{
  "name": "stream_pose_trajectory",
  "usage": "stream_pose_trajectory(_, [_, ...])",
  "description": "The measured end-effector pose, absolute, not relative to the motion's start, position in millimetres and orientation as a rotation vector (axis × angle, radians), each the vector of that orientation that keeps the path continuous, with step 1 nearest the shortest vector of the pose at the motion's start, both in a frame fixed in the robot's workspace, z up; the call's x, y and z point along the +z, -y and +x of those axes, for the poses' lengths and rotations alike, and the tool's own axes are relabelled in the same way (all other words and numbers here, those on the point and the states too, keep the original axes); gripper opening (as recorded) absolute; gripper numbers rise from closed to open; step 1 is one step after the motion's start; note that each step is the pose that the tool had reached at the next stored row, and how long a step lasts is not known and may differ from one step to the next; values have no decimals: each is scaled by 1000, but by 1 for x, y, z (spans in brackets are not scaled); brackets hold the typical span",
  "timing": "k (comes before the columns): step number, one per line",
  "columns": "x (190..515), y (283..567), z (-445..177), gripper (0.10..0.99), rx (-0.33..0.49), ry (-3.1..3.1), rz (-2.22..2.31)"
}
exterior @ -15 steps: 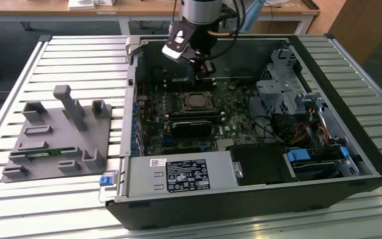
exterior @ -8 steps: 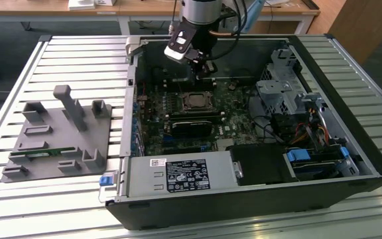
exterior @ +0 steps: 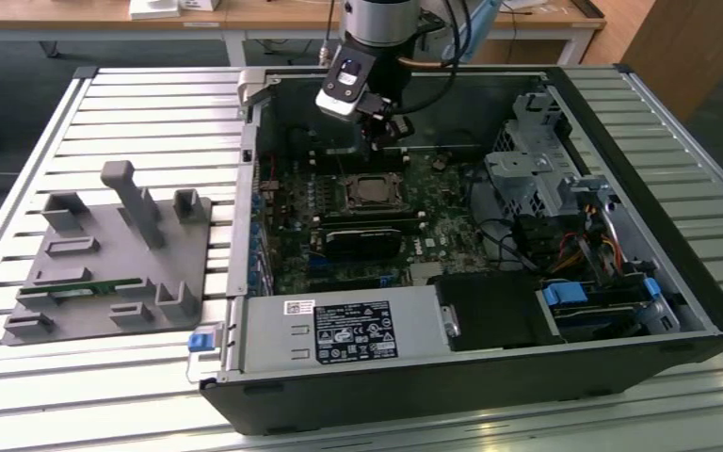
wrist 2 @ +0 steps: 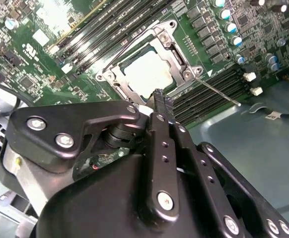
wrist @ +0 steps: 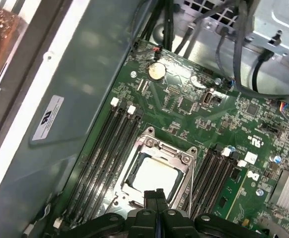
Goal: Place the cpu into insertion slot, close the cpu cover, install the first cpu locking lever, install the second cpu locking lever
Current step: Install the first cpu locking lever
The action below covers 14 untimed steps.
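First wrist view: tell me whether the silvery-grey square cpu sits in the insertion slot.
Yes, the silvery-grey square cpu lies inside the insertion slot.

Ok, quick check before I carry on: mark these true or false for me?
1. The cpu sits in the insertion slot. True.
2. The cpu cover stands swung up. False: it lies flat, framing the cpu.
3. The end effector holds the cpu. False: its fingers are shut together with nothing between them.
4. The end effector is at the socket's edge, inside the computer case. True.
5. The grey fixture plate lies inside the case. False: it rests on the slatted table, on the exterior view's left of the case.
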<state>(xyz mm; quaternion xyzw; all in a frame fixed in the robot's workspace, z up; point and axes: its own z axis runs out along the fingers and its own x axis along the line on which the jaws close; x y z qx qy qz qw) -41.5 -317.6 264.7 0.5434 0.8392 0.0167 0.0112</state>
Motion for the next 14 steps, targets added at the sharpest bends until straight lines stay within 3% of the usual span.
stream_pose_trajectory(14, [265,318,-42,106,54,-2731,1511])
